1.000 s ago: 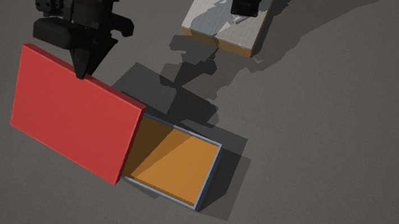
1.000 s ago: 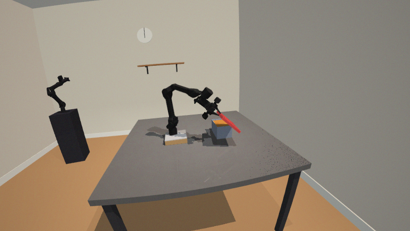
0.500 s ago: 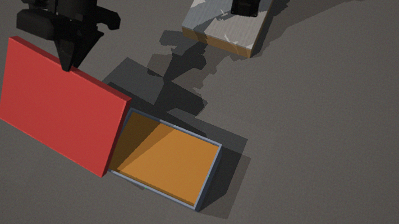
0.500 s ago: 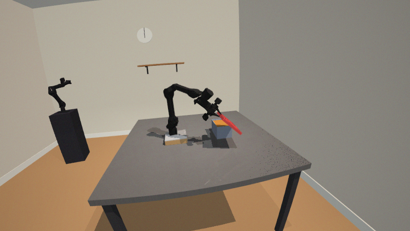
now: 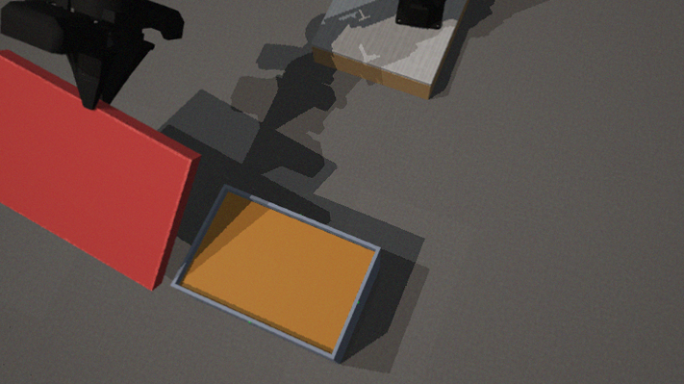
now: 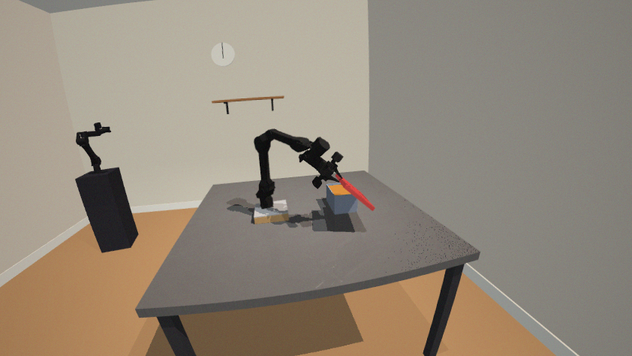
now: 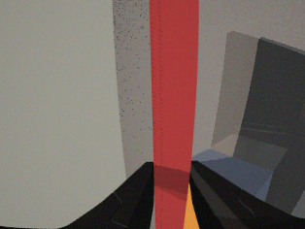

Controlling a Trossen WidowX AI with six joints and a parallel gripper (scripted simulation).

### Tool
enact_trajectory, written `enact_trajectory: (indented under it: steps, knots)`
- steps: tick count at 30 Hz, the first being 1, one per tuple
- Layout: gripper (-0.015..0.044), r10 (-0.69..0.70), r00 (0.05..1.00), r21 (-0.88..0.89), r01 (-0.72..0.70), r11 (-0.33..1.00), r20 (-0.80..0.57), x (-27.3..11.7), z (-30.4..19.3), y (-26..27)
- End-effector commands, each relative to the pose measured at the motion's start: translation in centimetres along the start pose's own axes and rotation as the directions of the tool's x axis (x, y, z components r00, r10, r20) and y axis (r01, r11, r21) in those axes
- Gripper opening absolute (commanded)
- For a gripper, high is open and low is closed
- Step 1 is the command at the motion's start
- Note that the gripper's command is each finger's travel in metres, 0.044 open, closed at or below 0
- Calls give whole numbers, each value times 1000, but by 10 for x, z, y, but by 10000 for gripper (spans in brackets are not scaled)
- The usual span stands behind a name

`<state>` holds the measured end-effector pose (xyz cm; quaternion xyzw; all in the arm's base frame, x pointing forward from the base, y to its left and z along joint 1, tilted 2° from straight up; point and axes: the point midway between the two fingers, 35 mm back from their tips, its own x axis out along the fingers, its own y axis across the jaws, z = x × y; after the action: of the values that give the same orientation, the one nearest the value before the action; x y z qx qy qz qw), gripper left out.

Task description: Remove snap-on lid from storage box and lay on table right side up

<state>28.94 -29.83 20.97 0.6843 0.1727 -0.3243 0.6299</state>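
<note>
The red lid [image 5: 86,171] [image 6: 357,192] [image 7: 175,87] is off the box, in the air and steeply tilted, its far edge lower than the held edge. My gripper [image 5: 93,105] [image 6: 339,177] [image 7: 171,169] is shut on the middle of the lid's upper long edge. The blue-grey storage box [image 5: 361,308] [image 6: 342,204] [image 7: 233,167] stands open and upright on the table [image 5: 565,224] [image 6: 287,260], its orange inside showing. In the top view the lid is left of the box, beside its left corner. The lid's underside is hidden in that view.
The arm's base stands on a pale-topped block [image 5: 398,53] [image 6: 271,217] up and right of the box in the top view. Another small black arm [image 6: 91,146] stands on a dark pedestal [image 6: 108,209] away from the table.
</note>
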Motion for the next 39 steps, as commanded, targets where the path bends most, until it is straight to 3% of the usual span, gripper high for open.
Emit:
enact_trajectory:
  steps: [1, 28, 39]
  knots:
    - [0, 12, 1000, -9, -12, 1000, 1, -3, 11, 3]
    - [0, 11, 1000, -12, -11, 1000, 4, -8, 64, 0]
    - [0, 11, 1000, -12, -11, 1000, 4, -3, 61, -7]
